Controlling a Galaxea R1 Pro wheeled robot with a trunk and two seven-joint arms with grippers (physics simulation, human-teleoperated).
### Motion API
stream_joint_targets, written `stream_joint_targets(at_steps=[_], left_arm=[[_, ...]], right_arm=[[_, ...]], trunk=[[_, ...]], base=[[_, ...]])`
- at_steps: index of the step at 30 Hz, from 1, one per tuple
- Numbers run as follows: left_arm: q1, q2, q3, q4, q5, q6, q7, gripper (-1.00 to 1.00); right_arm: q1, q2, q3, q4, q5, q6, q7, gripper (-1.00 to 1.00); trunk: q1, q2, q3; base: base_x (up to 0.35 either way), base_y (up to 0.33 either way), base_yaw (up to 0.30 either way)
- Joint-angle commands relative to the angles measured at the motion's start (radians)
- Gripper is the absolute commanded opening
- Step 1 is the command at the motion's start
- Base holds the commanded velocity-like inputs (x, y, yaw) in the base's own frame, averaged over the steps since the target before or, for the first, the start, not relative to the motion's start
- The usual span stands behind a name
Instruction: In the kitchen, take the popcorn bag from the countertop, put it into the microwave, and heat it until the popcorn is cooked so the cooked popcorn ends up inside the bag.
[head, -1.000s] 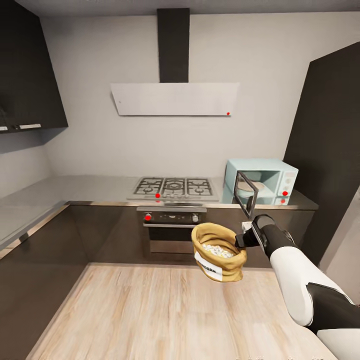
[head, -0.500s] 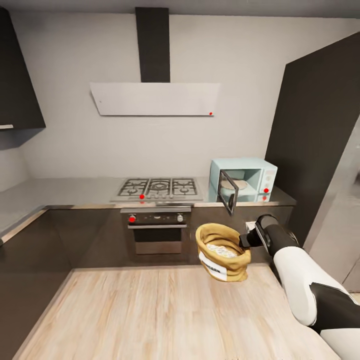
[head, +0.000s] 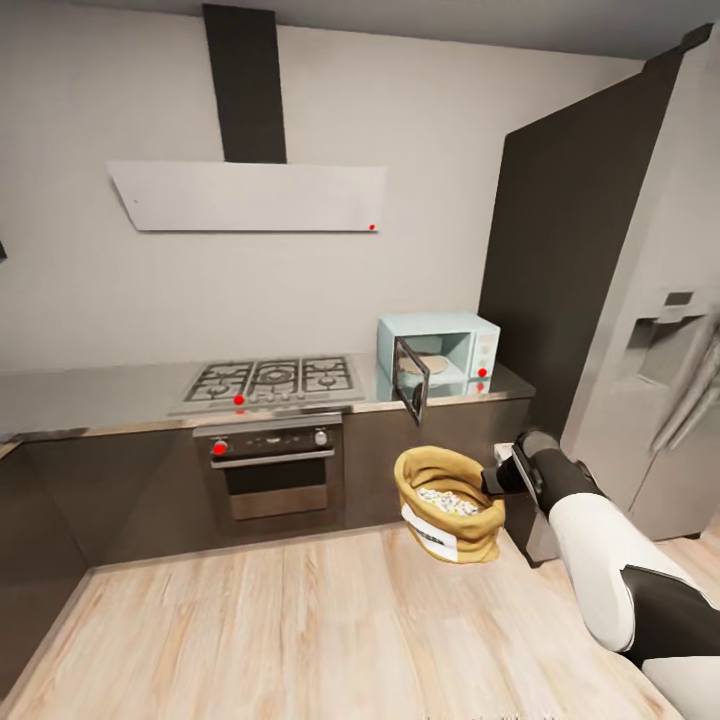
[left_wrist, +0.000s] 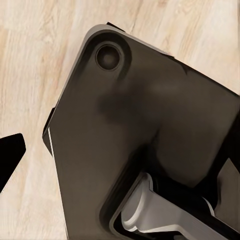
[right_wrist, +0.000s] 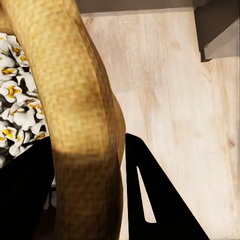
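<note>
Head view farther right than before: popcorn bag (head: 447, 505) in right gripper (head: 497, 478).

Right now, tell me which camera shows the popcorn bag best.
The head view: it shows the whole popcorn bag with its label and popcorn, held above the floor by the right tool. The right wrist view shows a close stretch of its rolled rim and some kernels.
</note>
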Motion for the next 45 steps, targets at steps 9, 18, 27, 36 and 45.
stream_joint_targets(at_steps=[9, 18, 27, 36, 45], left_arm=[[0.000, 0.000, 0.009, -0.001, 0.000, -0.002, 0.001, 1.00], [0.000, -0.002, 0.008, -0.001, 0.001, -0.002, 0.001, 1.00], [0.000, -0.002, -0.002, 0.001, -0.005, 0.029, 0.001, 1.00], [0.000, -0.002, 0.000, 0.000, -0.007, 0.039, 0.001, 1.00], [0.000, -0.003, 0.004, -0.001, -0.007, 0.034, 0.002, 1.00]], right_arm=[[-0.001, 0.000, -0.007, -0.001, 0.010, 0.000, 0.003, -1.00], [-0.001, -0.023, -0.009, -0.008, 0.006, 0.004, -0.010, -1.00], [-0.001, -0.024, -0.010, -0.010, 0.005, -0.007, -0.013, -1.00], [-0.001, -0.023, -0.009, -0.010, 0.005, -0.005, -0.014, -1.00], [-0.001, -0.023, -0.009, -0.033, 0.006, -0.003, -0.010, -1.00]], trunk=[[0.000, -0.001, -0.001], [0.000, -0.001, -0.001], [0.000, -0.001, -0.001], [0.000, -0.001, -0.001], [0.000, -0.001, -0.001]], base=[[0.000, 0.000, -0.289], [0.000, 0.000, -0.227], [0.152, -0.074, -0.005], [0.303, -0.150, 0.000], [0.304, -0.151, 0.000]])
